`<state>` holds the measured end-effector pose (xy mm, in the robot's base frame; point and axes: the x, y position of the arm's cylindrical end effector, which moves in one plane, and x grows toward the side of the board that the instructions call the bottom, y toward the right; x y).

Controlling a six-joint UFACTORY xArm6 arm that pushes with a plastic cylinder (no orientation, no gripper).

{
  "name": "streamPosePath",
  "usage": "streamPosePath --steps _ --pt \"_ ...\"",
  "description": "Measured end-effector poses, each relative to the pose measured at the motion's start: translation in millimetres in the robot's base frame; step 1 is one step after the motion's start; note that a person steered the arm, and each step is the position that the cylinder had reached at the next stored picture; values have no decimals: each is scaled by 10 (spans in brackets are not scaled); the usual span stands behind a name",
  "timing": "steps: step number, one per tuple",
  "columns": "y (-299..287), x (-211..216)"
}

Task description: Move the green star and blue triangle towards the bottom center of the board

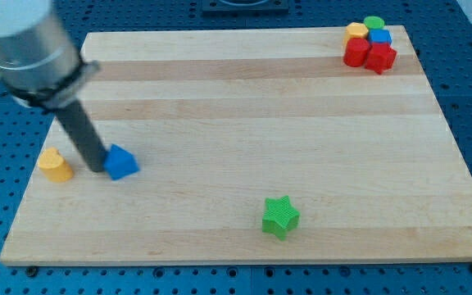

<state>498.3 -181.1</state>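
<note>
The green star [280, 216] lies near the bottom of the wooden board [252, 106], a little right of centre. The blue triangle [121, 162] lies at the left side of the board. My tip [97, 168] rests on the board against the blue triangle's left side, between it and a yellow block [55, 165]. The dark rod leans up to the view's top left, where the grey arm body hangs over the board's corner.
A tight cluster sits at the board's top right corner: a yellow block [356, 32], a green round block [374, 22], a blue block [379, 37] and two red blocks [356, 52] [380, 57]. Blue perforated table surrounds the board.
</note>
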Motion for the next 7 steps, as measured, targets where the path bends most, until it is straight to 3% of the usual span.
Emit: streamPosePath --steps 1,3,4,6,7 --pt "584 247" --pt "610 -58" --pt "770 -158" --pt "1387 43" --pt "1424 -214"
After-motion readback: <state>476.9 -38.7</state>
